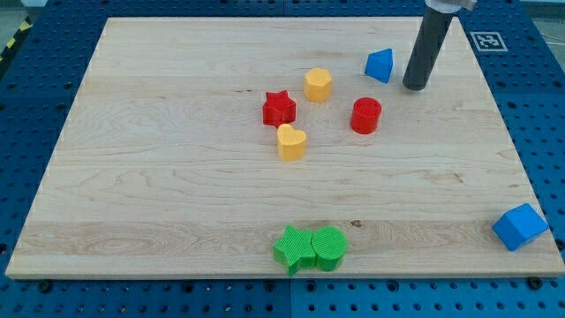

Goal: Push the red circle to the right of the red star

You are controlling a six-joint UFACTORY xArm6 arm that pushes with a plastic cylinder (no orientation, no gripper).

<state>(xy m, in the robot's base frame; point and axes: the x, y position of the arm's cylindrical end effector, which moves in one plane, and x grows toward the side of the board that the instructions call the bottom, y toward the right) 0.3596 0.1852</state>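
Observation:
The red circle (pixel 365 116) stands on the wooden board (pixel 177 177), right of centre. The red star (pixel 279 108) lies to its left, with a gap between them. My tip (pixel 415 86) is up and to the right of the red circle, apart from it, and just right of the blue triangle block (pixel 380 65).
A yellow hexagon (pixel 318 85) sits above and between the red star and the red circle. A yellow heart (pixel 291 141) lies just below the red star. A green star (pixel 292 249) and green circle (pixel 329 247) touch at the bottom edge. A blue cube (pixel 519 226) sits at the bottom right corner.

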